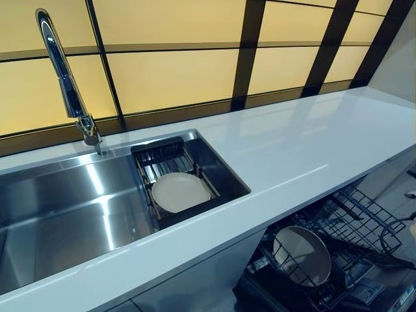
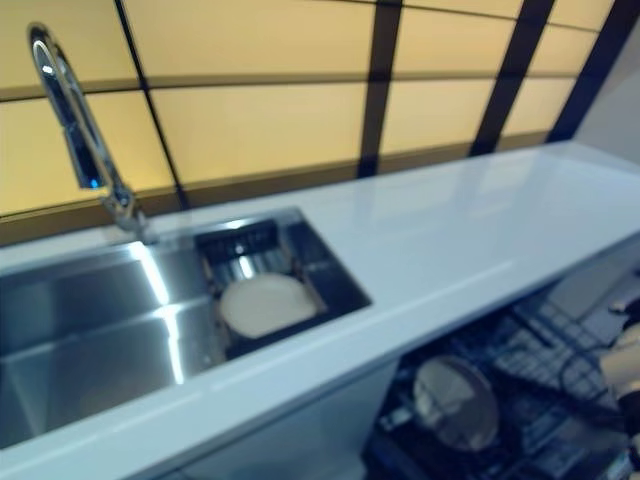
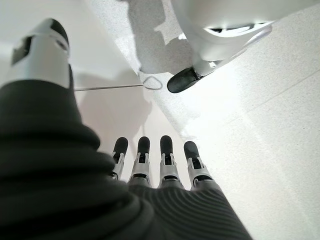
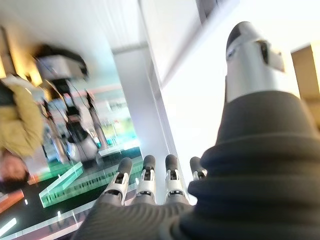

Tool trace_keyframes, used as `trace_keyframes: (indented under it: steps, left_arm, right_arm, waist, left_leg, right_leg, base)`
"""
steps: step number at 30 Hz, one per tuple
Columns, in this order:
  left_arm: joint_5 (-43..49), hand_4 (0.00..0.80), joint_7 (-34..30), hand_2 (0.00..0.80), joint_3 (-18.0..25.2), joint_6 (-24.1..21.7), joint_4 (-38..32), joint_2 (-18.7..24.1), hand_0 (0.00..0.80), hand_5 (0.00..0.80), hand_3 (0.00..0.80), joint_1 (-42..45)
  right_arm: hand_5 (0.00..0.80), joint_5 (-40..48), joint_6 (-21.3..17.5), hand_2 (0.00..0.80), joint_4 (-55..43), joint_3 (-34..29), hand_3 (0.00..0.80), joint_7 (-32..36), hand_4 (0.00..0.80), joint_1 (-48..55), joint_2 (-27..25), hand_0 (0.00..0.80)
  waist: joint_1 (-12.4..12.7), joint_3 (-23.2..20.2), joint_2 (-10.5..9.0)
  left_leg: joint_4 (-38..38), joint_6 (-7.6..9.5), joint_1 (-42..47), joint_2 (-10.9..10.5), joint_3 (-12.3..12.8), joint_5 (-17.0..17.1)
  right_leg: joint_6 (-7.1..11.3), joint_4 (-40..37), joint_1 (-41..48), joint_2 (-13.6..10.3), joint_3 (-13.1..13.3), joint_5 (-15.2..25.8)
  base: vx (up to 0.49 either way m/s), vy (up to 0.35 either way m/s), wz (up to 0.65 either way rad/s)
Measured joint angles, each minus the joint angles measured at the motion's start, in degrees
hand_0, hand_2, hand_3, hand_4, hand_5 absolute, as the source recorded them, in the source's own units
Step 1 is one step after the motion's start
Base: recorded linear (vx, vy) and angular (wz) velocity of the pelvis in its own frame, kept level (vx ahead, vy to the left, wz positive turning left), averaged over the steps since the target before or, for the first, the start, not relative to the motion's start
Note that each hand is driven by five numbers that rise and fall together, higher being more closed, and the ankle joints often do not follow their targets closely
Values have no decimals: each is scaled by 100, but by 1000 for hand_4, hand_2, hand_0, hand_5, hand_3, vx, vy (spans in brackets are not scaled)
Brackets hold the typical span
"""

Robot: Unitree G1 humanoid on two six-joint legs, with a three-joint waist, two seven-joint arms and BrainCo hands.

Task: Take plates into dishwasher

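A white bench [image 1: 312,149] runs from the near left to the far right, with a steel sink [image 1: 58,208] set into its left part and a tall chrome tap [image 1: 65,78] standing at the sink's far edge. In the sink's right end sits a dark wire drainer basket [image 1: 170,159], and one pale round plate [image 1: 179,192] lies flat in it, towards its near side.

Below the bench's near edge on the right, the dishwasher rack [image 1: 351,227] of black wire is pulled out. A second plate [image 1: 302,255] stands tilted on edge among the rack's prongs at its left part. At the right edge of the right eye view a pale rounded shape shows beside the rack; it may be part of the right arm, but the view is too poor to say.

The left hand [image 3: 155,170] shows in its own wrist view with its fingers [image 3: 167,150] straight in a row, the thumb apart, holding nothing, over a pale floor. The right hand [image 4: 155,185] shows likewise in its wrist view, fingers [image 4: 147,170] straight and empty. A person in a yellow jacket [image 4: 20,125] appears in that view, well away.
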Motion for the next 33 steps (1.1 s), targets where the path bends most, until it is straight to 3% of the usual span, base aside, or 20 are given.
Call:
trace_keyframes:
  steps: [8,12,17,19,26,29,33]
  left_arm:
    - [-5,0,50,0,0,12,51,-10,0,0,0,-49]
    - [-21,0,55,0,-1,14,59,-16,0,0,0,-50]
    - [-21,0,56,0,-3,10,123,-56,0,0,0,16]
    - [-21,0,56,0,-3,12,135,-55,0,0,0,45]
    - [-6,0,54,0,-13,2,146,-24,0,0,0,116]
    - [-4,0,53,0,-54,0,162,21,0,0,0,147]
    - [-6,0,36,0,-246,-47,149,111,0,0,0,104]
  right_arm:
    - [0,107,-404,0,-688,47,0,-383,0,-784,-96,0]
    - [0,234,-623,0,-713,447,0,-323,0,-1259,-240,0]
    - [0,481,-952,0,-704,1025,0,15,0,-1705,-211,0]
    - [0,504,-1130,0,-713,1193,0,160,0,-1814,-207,0]
    - [0,788,-1501,0,-744,1887,0,898,0,-2462,-88,0]
    - [0,945,-1709,0,-709,2176,0,1006,0,-2706,0,0]
    - [0,1174,-1880,0,-605,2413,0,1051,0,-2962,146,0]
  waist:
    - [149,-20,19]
    - [283,-51,-10]
    - [499,-161,-151]
    - [478,-214,-217]
    - [829,-277,-412]
    - [837,-256,-476]
    - [1083,-157,-566]
  left_leg:
    - [5,-26,0,-9,-57,20]
    - [7,-21,-1,-12,-156,25]
    - [10,-20,-38,-11,-269,32]
    - [18,-18,-107,-20,-359,57]
    - [30,-23,-259,-31,-592,113]
    - [34,-30,-371,-29,-706,158]
    - [44,-25,-672,-42,-913,253]
  right_leg:
    - [-2,0,40,-1,-76,-3]
    - [-8,-1,101,-3,-174,-22]
    - [-11,-2,137,-2,-303,-52]
    - [-11,-1,124,-6,-357,-61]
    - [-13,-1,130,-5,-611,-89]
    - [-18,-3,97,2,-725,-104]
    - [-22,2,-73,13,-925,-100]
  base:
    - [13,6,3]
    - [21,0,12]
    - [31,-8,10]
    - [44,-17,21]
    - [37,-29,17]
    - [-8,-39,25]
    - [-108,-55,24]
